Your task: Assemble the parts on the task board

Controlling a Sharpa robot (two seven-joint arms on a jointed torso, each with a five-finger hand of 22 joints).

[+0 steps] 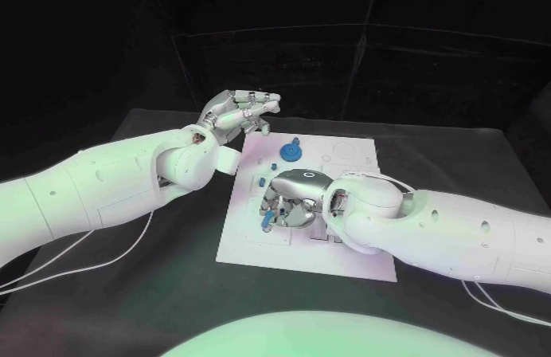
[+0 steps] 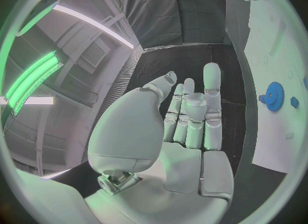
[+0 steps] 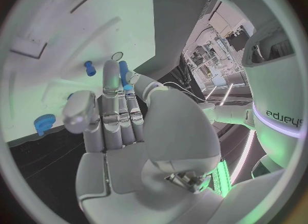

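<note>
- Looking down from my head, my right hand [image 1: 293,202] hovers low over the middle of the task board [image 1: 350,253], fingers curled downward among small blue parts [image 1: 267,220]. Whether I am pinching one, I cannot tell from above. My left hand [image 1: 239,111] is raised off the board's far left corner, fingers loosely curled, holding nothing. The blue gear [image 1: 291,147] stands near the board's far edge. Risk: my right hand hides the sockets, so a peg could go in tilted and jam.
- From my left wrist, my left hand's fingers [image 2: 192,116] are partly curled and close together, palm bare. The gear [image 2: 274,96] sits on the board [image 2: 272,39] beside them. If I sweep sideways carelessly, I could knock it over.
- From my right wrist, a slim blue peg [image 3: 123,76] lies against my fingertips [image 3: 112,80]; the grip looks thin, so it might slip or twist. A loose blue peg [image 3: 90,68] lies just beyond, a gear [image 3: 43,123] near the board's edge; I could nudge either away.
</note>
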